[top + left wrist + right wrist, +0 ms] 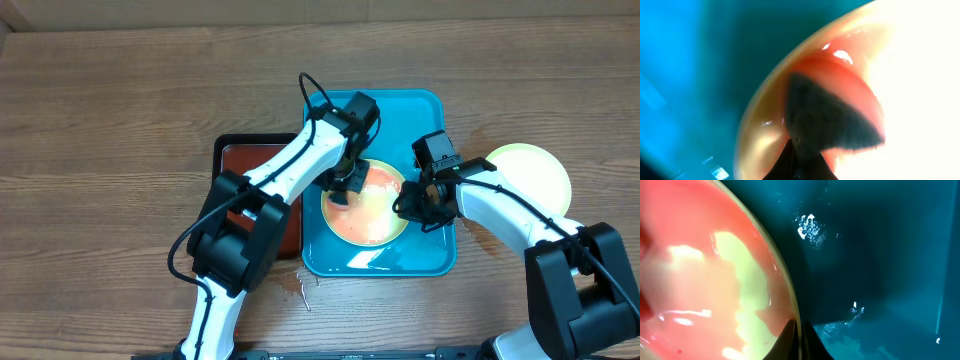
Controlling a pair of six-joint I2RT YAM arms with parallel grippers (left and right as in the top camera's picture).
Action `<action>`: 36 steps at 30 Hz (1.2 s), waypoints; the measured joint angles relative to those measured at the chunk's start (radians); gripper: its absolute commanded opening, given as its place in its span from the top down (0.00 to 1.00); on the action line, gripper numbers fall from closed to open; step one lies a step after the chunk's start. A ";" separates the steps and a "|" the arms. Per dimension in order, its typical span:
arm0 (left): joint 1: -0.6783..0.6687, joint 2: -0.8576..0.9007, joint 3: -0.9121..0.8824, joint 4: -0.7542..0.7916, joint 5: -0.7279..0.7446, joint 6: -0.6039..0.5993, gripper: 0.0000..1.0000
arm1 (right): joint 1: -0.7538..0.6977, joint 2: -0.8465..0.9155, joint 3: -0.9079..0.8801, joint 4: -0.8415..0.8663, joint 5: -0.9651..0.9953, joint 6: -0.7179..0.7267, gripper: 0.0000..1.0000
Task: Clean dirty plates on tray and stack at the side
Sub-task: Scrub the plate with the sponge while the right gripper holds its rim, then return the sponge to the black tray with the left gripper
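A yellow-green-rimmed plate (378, 215) smeared with red-orange sauce lies in the turquoise tray (420, 108). My left gripper (345, 188) is shut on a dark sponge (825, 120) and presses it onto the plate's left part (757, 140), over the tray (690, 60). My right gripper (408, 208) is shut on the plate's right rim, one finger on each side (799, 340). The right wrist view shows the sauce-covered plate (700, 280) and the wet tray floor (880, 255). A second yellow-green plate (530, 175), clean, lies on the table right of the tray. A light-blue-rimmed plate is not in view.
A smaller black tray (255, 141) holding red liquid stands against the turquoise tray's left side. A small thin object (303, 288) lies on the wooden table near the front. Water pools on the tray floor by its front rim (370, 260).
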 measured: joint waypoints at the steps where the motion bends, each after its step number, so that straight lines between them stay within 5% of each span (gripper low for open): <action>1: 0.000 0.004 0.002 0.006 0.029 0.004 0.96 | 0.000 0.000 0.000 0.000 0.003 0.000 0.96; 10: 0.002 0.052 0.013 -0.039 0.329 0.069 0.96 | -0.005 0.000 0.000 -0.003 0.011 0.000 0.96; 19: -0.040 0.063 0.013 -0.107 0.425 0.132 0.96 | -0.005 0.000 0.000 -0.003 0.011 0.000 0.96; 27: -0.041 0.063 0.014 -0.232 0.306 0.154 0.96 | -0.005 0.000 0.000 -0.003 0.010 -0.001 0.96; 36: 0.003 0.062 0.021 -0.267 0.132 -0.001 0.95 | -0.005 0.000 0.000 -0.002 0.002 -0.001 0.96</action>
